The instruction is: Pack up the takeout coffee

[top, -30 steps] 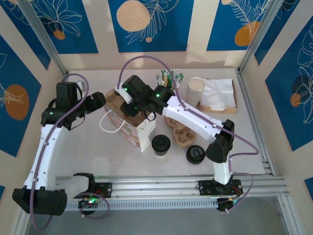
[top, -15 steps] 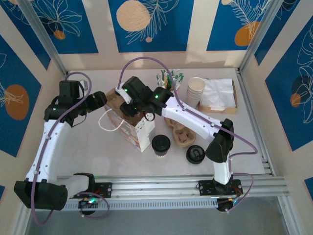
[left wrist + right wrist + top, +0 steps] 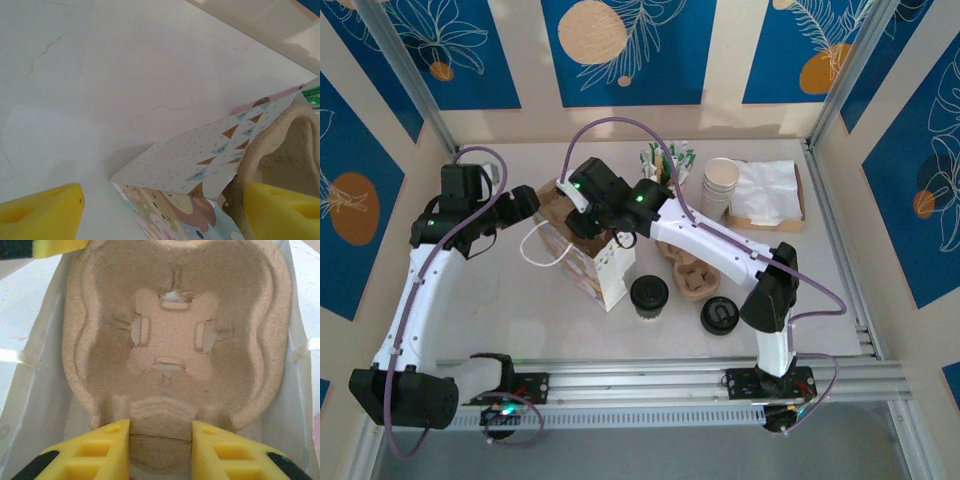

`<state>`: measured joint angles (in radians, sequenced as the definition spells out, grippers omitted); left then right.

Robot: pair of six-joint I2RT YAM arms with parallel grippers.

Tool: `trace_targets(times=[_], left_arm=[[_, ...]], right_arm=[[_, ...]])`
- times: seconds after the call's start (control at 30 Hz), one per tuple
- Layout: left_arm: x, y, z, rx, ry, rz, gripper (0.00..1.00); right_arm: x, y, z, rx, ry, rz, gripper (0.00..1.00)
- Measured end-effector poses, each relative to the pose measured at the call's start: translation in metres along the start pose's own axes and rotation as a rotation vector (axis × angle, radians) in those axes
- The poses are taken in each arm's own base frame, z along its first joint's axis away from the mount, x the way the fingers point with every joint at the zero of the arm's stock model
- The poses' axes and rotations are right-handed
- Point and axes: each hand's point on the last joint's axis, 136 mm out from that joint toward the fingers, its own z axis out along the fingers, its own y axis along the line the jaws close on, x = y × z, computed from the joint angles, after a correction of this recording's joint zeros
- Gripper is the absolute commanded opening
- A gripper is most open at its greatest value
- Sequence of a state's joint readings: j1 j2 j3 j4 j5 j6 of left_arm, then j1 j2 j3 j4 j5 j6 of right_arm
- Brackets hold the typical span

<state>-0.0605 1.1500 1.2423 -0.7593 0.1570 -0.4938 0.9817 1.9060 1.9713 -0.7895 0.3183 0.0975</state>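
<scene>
Takeout coffee (image 3: pixel 649 296): light, crushable, spill-prone, so pinch gently mid-cup. Left jaws gaping astride bag (image 3: pixel 190 165) wall; right jaws flanking tray (image 3: pixel 175 335) rim, clamped or not, can't tell.

Both my arms are white shells with chunky black joints, left arm (image 3: pixel 415 295) and right arm (image 3: pixel 708 245). A purple cable (image 3: pixel 620 119) loops off each, tiny green LEDs (image 3: pixel 573 183) glow, and my fingers (image 3: pixel 95 450) are blocky bright yellow.
</scene>
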Motion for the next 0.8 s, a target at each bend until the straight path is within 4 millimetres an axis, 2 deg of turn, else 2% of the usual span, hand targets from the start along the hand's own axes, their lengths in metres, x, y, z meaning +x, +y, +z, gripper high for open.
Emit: trace_targets(times=[0.1,0.3,0.47,0.8], left_arm=[[-0.001,-0.001,-0.004,0.005,-0.012,0.0,0.92],[-0.002,-0.002,-0.009,0.011,-0.026,0.0,0.93],[0.001,0.002,-0.006,-0.004,-0.019,-0.005,0.86],[0.002,0.009,-0.004,-0.034,-0.021,-0.024,0.83]], right_arm=[[0.002,0.001,0.0,0.0,0.008,-0.004,0.32],[0.005,0.006,-0.001,-0.006,0.02,-0.012,0.32],[0.005,0.005,-0.008,-0.001,0.018,-0.003,0.32],[0.002,0.006,-0.021,0.001,-0.001,0.012,0.32]])
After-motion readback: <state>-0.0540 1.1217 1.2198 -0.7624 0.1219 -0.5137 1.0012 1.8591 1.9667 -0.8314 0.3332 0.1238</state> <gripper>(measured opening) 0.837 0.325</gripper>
